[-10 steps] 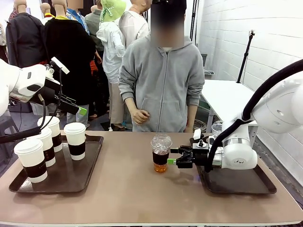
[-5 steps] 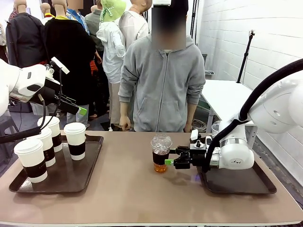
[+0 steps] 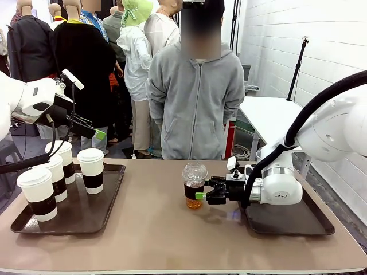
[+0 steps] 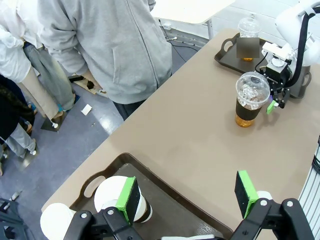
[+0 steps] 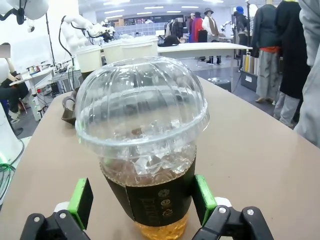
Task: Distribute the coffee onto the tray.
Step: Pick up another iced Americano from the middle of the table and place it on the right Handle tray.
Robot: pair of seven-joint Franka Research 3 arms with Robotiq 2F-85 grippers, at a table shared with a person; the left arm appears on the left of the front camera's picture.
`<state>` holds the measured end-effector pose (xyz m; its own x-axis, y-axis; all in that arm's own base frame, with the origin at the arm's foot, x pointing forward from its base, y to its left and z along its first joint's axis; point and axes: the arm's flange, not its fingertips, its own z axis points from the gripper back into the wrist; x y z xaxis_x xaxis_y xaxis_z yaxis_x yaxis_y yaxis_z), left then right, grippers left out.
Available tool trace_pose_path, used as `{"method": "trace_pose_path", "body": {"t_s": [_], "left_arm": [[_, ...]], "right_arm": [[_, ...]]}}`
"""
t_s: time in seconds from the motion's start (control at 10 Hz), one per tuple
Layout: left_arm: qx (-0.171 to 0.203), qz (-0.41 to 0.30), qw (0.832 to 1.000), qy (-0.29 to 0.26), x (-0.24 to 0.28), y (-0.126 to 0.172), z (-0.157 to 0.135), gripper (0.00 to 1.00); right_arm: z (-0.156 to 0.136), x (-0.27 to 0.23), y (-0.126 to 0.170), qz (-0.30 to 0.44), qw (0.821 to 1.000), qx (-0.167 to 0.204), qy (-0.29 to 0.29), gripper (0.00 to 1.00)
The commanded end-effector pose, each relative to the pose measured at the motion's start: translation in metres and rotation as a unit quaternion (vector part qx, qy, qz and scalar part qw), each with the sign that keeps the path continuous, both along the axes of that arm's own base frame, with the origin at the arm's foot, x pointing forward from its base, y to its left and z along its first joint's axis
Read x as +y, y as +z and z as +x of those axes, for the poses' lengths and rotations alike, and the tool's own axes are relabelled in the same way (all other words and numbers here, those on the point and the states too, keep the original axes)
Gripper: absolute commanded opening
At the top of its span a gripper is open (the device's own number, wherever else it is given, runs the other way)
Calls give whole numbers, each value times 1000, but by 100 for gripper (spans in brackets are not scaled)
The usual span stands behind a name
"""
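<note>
A clear dome-lidded coffee cup (image 3: pixel 194 186) with a dark sleeve and amber liquid stands mid-table. My right gripper (image 3: pixel 199 195) is open, its green pads (image 5: pixel 204 198) on either side of the cup's (image 5: pixel 142 150) sleeve. A second clear cup (image 3: pixel 262 156) stands on the right tray (image 3: pixel 287 224), behind the right arm. Several white lidded coffee cups (image 3: pixel 92 171) with brown sleeves stand on the left tray (image 3: pixel 74 220). My left gripper (image 3: pixel 92 130) hangs open above them, with nothing between its pads (image 4: pixel 129 200). From there I see the mid-table cup (image 4: pixel 251 100) and the right gripper (image 4: pixel 272 104).
A person in a grey hoodie (image 3: pixel 198 103) stands at the far edge of the table, hands off it. Bare tabletop (image 3: pixel 160 229) lies between the two trays. A white table (image 3: pixel 269 117) stands behind at the right.
My right gripper has slid left toward the clear cup and now straddles it. The person has lowered a hand and shifted slightly. The left arm has not moved.
</note>
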<state>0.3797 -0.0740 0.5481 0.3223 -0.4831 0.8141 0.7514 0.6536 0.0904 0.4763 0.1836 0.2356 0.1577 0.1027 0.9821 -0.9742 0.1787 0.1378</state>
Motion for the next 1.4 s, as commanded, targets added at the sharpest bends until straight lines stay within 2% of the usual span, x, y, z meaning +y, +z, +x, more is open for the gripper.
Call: {"method": "trace_pose_path", "body": {"t_s": [0.0, 0.8, 1.0, 1.3], "left_arm": [[2, -3, 1000, -1, 1, -2, 2, 100], [2, -3, 1000, -1, 1, -2, 2, 100], [2, -3, 1000, -1, 1, -2, 2, 100], [2, -3, 1000, -1, 1, -2, 2, 100]], "right_arm": [[3, 15, -7, 10, 1000, -10, -6, 100], [10, 32, -14, -12, 1000, -3, -27, 100], [10, 30, -14, -6, 999, -1, -33, 65], [9, 28, -10, -3, 999, -6, -33, 65]]}}
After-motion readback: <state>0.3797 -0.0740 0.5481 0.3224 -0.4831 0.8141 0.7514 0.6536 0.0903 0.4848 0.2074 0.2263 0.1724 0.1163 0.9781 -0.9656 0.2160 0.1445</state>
